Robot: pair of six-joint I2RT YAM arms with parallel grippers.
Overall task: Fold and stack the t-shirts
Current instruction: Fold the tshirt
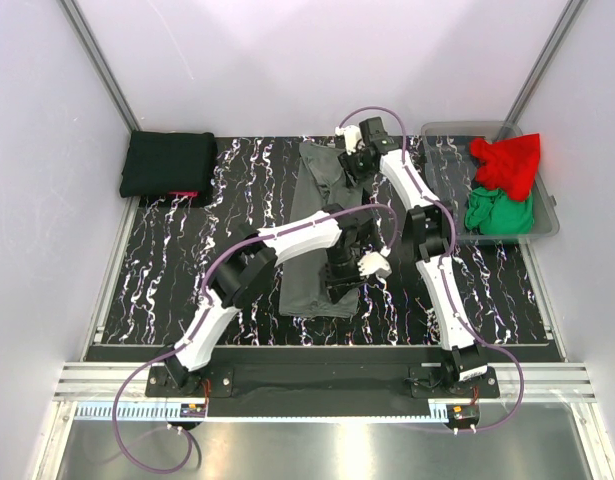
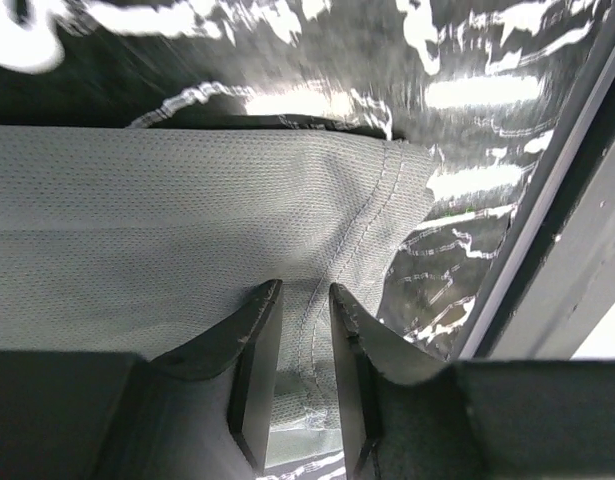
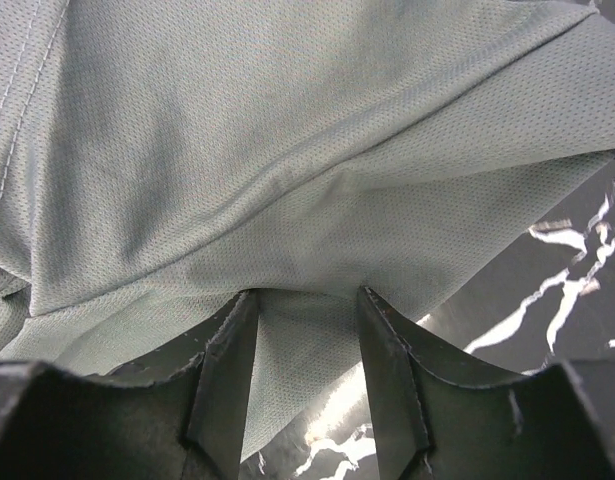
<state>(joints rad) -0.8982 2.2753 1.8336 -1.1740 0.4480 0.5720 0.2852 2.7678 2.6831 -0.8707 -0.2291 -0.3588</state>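
A dark grey t-shirt [image 1: 317,215] lies as a long narrow strip down the middle of the table. My left gripper [image 1: 339,287] is at its near end. In the left wrist view its jaws [image 2: 305,300] stand close together on the stitched hem of the shirt [image 2: 187,230]. My right gripper [image 1: 355,162] is at the far end. In the right wrist view its jaws [image 3: 305,300] stand apart, with a flap of the shirt [image 3: 287,150] between them. A folded black t-shirt [image 1: 169,163] lies at the back left, with a strip of red cloth [image 1: 183,195] showing at its near edge.
A clear grey plastic bin [image 1: 543,226] stands at the back right and holds a red t-shirt [image 1: 507,162] and a green t-shirt [image 1: 499,213]. White walls close in the left, back and right. A metal rail [image 1: 317,382] runs along the near edge.
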